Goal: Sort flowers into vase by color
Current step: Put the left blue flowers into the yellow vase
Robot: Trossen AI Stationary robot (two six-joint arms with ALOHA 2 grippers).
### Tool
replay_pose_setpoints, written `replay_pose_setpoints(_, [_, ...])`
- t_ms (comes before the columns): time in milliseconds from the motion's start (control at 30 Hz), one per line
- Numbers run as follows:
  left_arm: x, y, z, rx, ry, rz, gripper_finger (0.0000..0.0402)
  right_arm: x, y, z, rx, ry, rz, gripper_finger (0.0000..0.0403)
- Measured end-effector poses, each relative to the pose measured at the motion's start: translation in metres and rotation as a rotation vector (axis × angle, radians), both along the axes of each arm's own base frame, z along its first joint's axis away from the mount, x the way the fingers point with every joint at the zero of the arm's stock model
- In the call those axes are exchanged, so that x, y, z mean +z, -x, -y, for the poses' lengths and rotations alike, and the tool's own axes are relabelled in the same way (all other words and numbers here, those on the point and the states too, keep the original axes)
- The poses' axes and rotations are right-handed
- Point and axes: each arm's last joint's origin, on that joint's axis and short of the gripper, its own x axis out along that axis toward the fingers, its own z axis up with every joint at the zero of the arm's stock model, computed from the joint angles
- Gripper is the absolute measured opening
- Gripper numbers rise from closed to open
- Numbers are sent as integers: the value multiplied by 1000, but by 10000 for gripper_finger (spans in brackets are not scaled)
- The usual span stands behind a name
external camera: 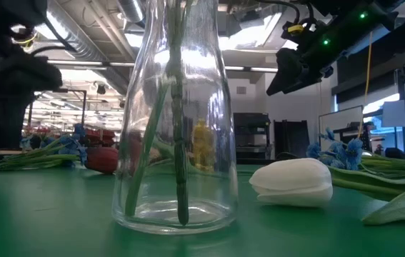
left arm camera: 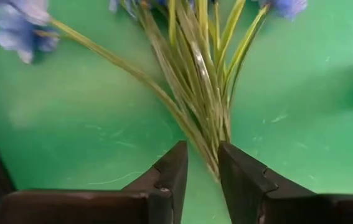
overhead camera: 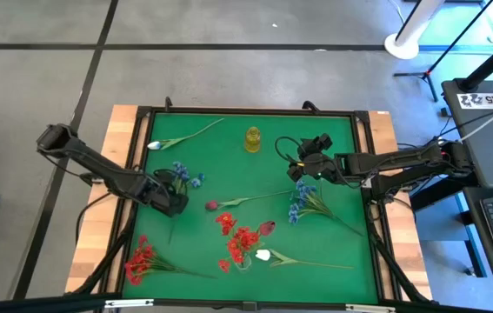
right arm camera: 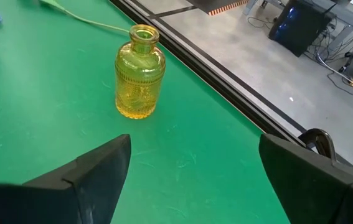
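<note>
High view: the green table mat [overhead camera: 229, 156] carries scattered artificial flowers. The left gripper [overhead camera: 169, 202] sits low over the left part of the mat, at the stalk end of a blue flower bunch [overhead camera: 185, 174]. In the left wrist view its two dark fingers [left arm camera: 170, 177] stand a little apart with the bundled green stalks [left arm camera: 204, 93] running down into the narrow gap; whether they pinch the stalks or only straddle them cannot be told.

The right gripper [overhead camera: 303, 165] hovers over the right part of the mat, its fingers [right arm camera: 95, 174] spread wide and holding nothing, as the right wrist view shows. Ahead of it stands a small yellow glass vase [right arm camera: 139, 73], upright, near the far edge of the mat.

A second blue bunch [overhead camera: 303, 204] lies just beside the right gripper. A clear glass vase [external camera: 176, 121] near the front edge holds red flowers [overhead camera: 242, 242]; green stems show inside it in the low view. A white tulip bud [external camera: 293, 183] lies just beside that vase. Another red bunch [overhead camera: 142, 259] lies at the front left, a dark red bud [overhead camera: 212, 205] near the middle, and a second white tulip [overhead camera: 154, 145] at the far left.
</note>
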Motion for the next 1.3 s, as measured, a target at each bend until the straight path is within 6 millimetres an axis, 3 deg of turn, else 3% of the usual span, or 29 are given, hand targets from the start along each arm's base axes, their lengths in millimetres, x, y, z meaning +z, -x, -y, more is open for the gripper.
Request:
replay_pose_setpoints(367, [-22,-14,7,44,58,-84,172,0,0,0,0,0,1,353])
replay_pose_setpoints(600, [-30,-20,3,131,40,-108,182,0,0,0,-2,1,3,353])
replay_pose_setpoints(867, [-32,-26,-8,121,45,-119,128,0,0,0,-6,4,4,353])
replay_pose_setpoints(1133, [-32,-29,-13,132,43,-101,23,1,-1,0,-1,0,11,353])
replay_pose_setpoints(1300, [-26,-32,-14,100,-29,-84,13,1,-1,0,-6,-19,28,353])
